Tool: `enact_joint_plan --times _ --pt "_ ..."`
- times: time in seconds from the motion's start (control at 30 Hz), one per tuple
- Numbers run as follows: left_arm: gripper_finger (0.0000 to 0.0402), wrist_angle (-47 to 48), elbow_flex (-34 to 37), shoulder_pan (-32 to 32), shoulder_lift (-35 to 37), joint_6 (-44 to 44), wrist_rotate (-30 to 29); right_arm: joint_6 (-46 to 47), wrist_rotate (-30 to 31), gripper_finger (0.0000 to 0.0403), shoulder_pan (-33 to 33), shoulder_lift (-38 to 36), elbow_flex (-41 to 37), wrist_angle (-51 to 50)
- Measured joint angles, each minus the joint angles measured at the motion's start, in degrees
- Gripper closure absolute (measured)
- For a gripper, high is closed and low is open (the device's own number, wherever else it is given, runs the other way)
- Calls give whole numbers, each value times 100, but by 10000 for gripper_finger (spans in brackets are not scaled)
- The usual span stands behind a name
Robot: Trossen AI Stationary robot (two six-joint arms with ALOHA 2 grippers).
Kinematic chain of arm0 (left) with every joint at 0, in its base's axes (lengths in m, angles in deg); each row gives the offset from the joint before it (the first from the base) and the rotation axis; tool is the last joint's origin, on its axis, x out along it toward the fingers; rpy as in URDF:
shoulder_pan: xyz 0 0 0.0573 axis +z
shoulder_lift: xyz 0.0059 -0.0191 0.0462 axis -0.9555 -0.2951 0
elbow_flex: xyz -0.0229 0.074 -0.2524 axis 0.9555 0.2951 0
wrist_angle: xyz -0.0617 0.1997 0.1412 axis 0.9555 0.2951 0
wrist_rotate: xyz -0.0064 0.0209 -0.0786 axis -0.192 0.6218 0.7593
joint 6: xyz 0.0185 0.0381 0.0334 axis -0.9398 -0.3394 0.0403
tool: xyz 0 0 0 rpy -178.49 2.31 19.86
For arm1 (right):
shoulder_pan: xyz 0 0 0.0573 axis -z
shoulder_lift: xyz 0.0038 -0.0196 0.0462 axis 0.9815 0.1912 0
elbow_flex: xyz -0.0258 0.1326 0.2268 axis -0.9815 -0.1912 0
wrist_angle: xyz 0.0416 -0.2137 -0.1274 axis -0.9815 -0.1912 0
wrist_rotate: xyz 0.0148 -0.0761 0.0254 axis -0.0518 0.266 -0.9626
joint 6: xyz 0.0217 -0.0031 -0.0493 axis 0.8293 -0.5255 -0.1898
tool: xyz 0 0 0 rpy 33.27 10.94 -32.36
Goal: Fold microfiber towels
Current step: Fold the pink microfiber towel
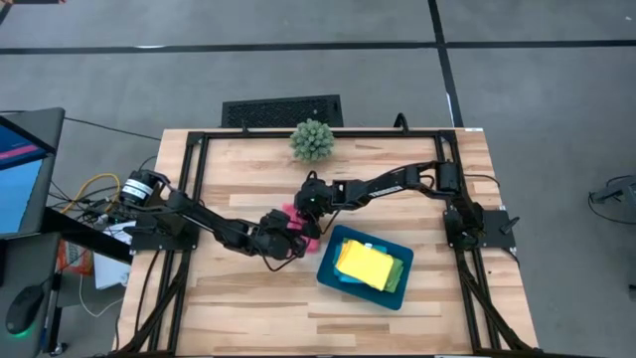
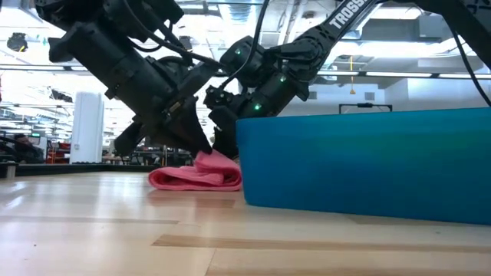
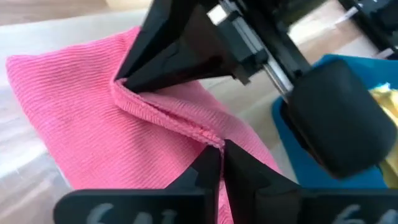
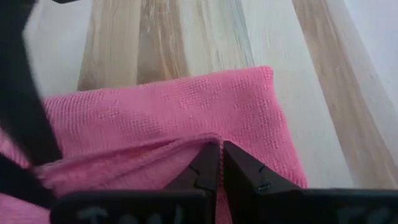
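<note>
A hot pink towel [image 1: 301, 225] lies bunched on the wooden table just left of the dark teal tray [image 1: 333, 274]. The low view shows it as a low folded heap [image 2: 196, 177] against the tray's wall [image 2: 368, 161]. My left gripper [image 3: 221, 151] and my right gripper [image 4: 221, 151] are both shut on it, close together. In the left wrist view my right gripper's fingertips [image 3: 124, 81] show at the other end of the same raised edge. A yellow towel [image 1: 364, 263] lies in the tray on a lime green one [image 1: 397, 275]. My left gripper pinches the pink towel's raised hemmed edge [image 3: 208, 138] between its two fingertips, slanting down from the table's left. The edge stands up as a ridge while the rest of the towel lies on the table. My right gripper pinches an upturned edge of the pink towel [image 4: 211, 140] between its two fingertips, slanting down from the right. That edge is lifted a little. The towel's flat part [image 4: 249, 106] rests on the table beyond the fingers.
A spiky green ball plant [image 1: 312, 140] stands at the table's far edge. The tray takes up the near right of the middle. Bare wood lies left of and in front of the towel. A screen [image 1: 20, 179] stands off the table's left side.
</note>
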Motion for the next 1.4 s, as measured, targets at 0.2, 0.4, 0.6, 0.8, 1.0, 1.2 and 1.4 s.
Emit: enact_joint_plan --times 0.2,0.4,0.6,0.8,1.0,1.2,1.4 --pt "399 42 -12 -179 125 157 -16 0 -3 359 -9 -283 6 -125" --pt "401 170 -12 -328 405 176 -163 7 -2 359 -48 -483 4 -16" --pt "401 665 -13 -652 630 596 -324 -39 20 359 -250 -458 4 256" --pt "401 1360 -14 -993 567 1396 -354 -74 20 359 -393 -448 2 710" --pt "401 1807 -14 -1361 569 2019 -641 -147 -9 359 -396 -448 2 908" --pt "401 1954 -14 -1536 569 2308 -706 -177 -3 332 -458 -446 2 1034" --pt "401 1951 -14 -1588 569 2345 -633 -338 32 250 -460 -446 2 1061"
